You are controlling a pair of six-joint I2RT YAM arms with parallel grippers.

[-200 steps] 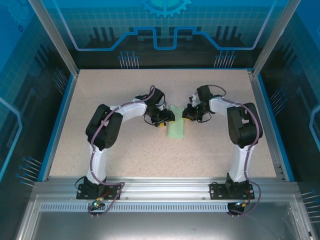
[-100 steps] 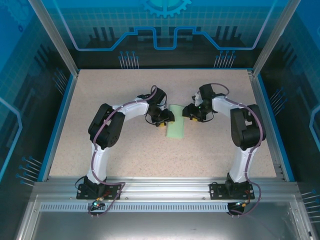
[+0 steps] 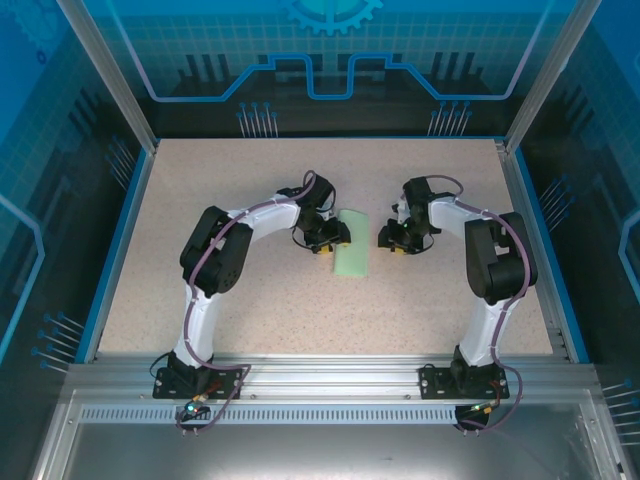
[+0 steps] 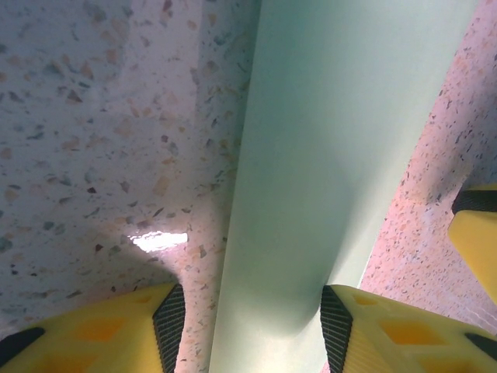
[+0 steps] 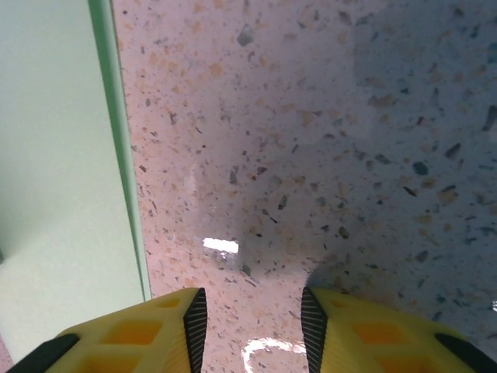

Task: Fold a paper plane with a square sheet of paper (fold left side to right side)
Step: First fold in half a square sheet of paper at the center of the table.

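Speckled beige tabletop [image 3: 250,300], blue-walled cell. Pale mint-green square sheet of paper [image 3: 352,255], now a narrow folded strip, lies flat at centre. Right gripper [image 3: 392,243] has backed off rightward, fingers apart, empty. Left gripper [image 3: 333,240] stays astride the strip's left edge, fingers apart. Left-to-right fold looks released.

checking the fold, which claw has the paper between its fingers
The left claw: the green paper runs between its fingers. The right claw is over bare table.
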